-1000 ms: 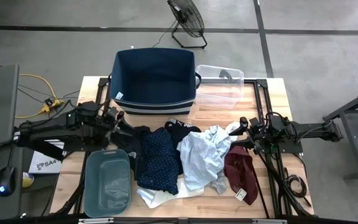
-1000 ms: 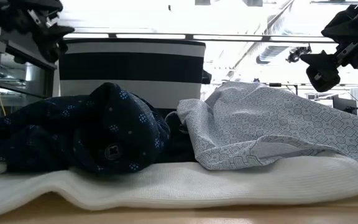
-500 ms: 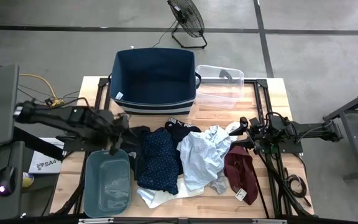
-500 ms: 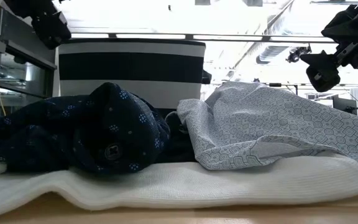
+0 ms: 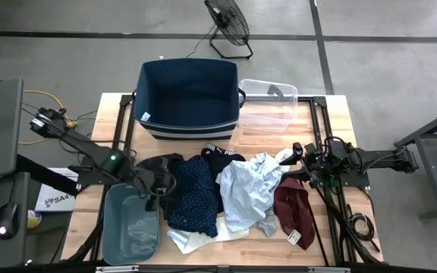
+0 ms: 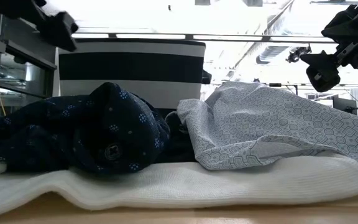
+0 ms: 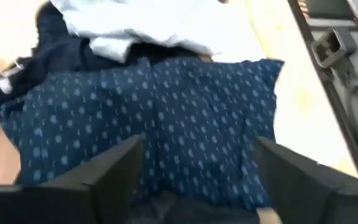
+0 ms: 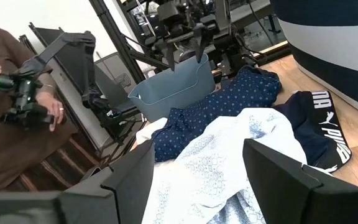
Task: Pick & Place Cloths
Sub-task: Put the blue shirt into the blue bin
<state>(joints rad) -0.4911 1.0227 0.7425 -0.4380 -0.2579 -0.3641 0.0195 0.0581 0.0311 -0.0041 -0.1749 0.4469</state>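
Left end effector (image 5: 156,184) hangs over the near-left edge of the cloths (image 5: 230,193), fingers (image 7: 114,171) spread wide above the dotted navy piece (image 7: 166,124), gripping nothing. The pile sprawls mid-desk (image 5: 332,227), its white piece (image 6: 185,180) reaching the front edge. Teal tub (image 5: 131,224) sits just left of the pile, the navy bin (image 5: 190,98) behind it. Right end effector (image 5: 303,159) hovers at the pile's right side near the maroon piece (image 5: 290,208), fingers (image 8: 129,180) apart, empty. A person's hand (image 8: 55,115) shows beyond the desk.
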